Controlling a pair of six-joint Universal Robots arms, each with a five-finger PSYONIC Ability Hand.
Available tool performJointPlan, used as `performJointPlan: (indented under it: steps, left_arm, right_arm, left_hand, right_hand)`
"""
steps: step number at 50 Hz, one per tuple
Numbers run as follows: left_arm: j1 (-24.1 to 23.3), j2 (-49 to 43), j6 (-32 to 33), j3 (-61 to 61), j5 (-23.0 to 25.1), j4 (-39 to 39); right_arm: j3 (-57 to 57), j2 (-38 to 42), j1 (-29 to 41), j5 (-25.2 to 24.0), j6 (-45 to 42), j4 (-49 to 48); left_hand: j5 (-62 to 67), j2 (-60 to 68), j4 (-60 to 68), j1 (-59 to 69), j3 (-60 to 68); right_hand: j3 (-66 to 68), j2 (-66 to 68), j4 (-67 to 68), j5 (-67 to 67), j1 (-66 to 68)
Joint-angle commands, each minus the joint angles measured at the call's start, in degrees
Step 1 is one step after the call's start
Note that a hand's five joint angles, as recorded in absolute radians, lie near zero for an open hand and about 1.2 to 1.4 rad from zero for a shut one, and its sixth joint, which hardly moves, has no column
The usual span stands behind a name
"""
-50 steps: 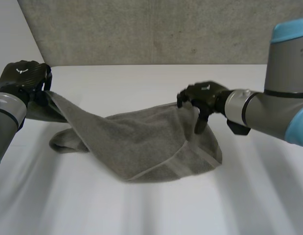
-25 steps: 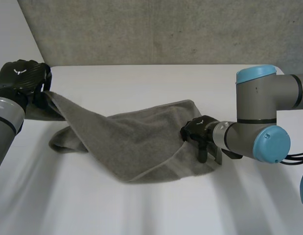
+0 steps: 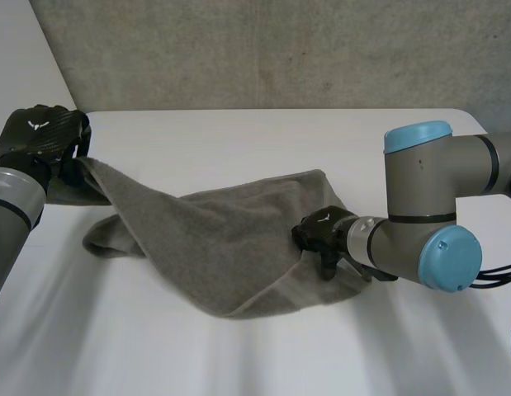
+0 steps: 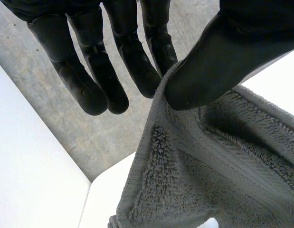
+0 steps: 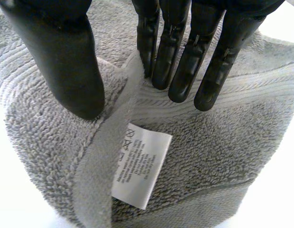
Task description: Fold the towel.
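The left hand [image 3: 39,136] sits at about 9 o'clock of the white table [image 3: 238,136]. In its wrist view the thumb [image 4: 218,57] pinches the edge of the grey terry towel [image 3: 230,243] against one finger, while the other fingers stand straight and free beside it. That end of the towel is lifted off the table, and from it a taut ridge of cloth runs towards 4 o'clock into the main heap. The right hand [image 3: 321,237] is low on the towel's 3 o'clock end. Its thumb [image 5: 66,61] is on one side of a raised hem and its straight fingers [image 5: 184,66] on the other, but it is still open around that hem, not yet pinching it. The towel lies across the middle of the table. It is bunched and partly doubled, with a loose lobe at 8 o'clock and its edges unmatched. By my judgement the first fold is only roughly begun: corners have yet to be aligned, the layers flattened and a second fold made. A white care tag [image 5: 139,171] is sewn under the hem just beyond the right thumb, its print too small to read. The back of the left hand bears a small white emblem, no legible word.
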Motion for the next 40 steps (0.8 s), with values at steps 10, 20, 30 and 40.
performJointPlan:
  steps: [10, 20, 30, 40]
  left_arm:
    - [0.01, -0.17, 0.00, 0.04, 0.00, 0.08]
    - [0.01, 0.45, 0.09, 0.30, 0.09, -0.10]
    - [0.62, 7.64, 0.00, 1.53, 0.09, -0.63]
    - [0.10, 9.07, 0.18, 1.62, 0.09, -2.64]
  right_arm:
    - [0.65, -0.11, 0.51, -0.29, 2.44, 0.14]
    - [0.48, -6.70, -0.46, -1.17, 7.63, 0.22]
    - [0.21, -30.05, -9.32, -10.03, 17.46, -0.83]
    - [2.05, -38.96, -14.16, -11.63, 12.66, 1.79]
  left_hand:
    - [-15.01, -7.01, -7.01, -3.16, -8.43]
    - [-15.01, -7.01, -7.01, -3.16, -8.43]
    - [-15.01, -7.01, -7.01, -3.16, -8.43]
    - [-15.01, -7.01, -7.01, -3.16, -8.43]
  right_hand:
    - [35.12, 34.76, 34.85, 35.15, 35.13]
    - [36.58, 36.22, 36.30, 36.61, 36.59]
    - [36.58, 36.22, 36.30, 36.61, 36.59]
    - [36.58, 36.22, 36.30, 36.61, 36.59]
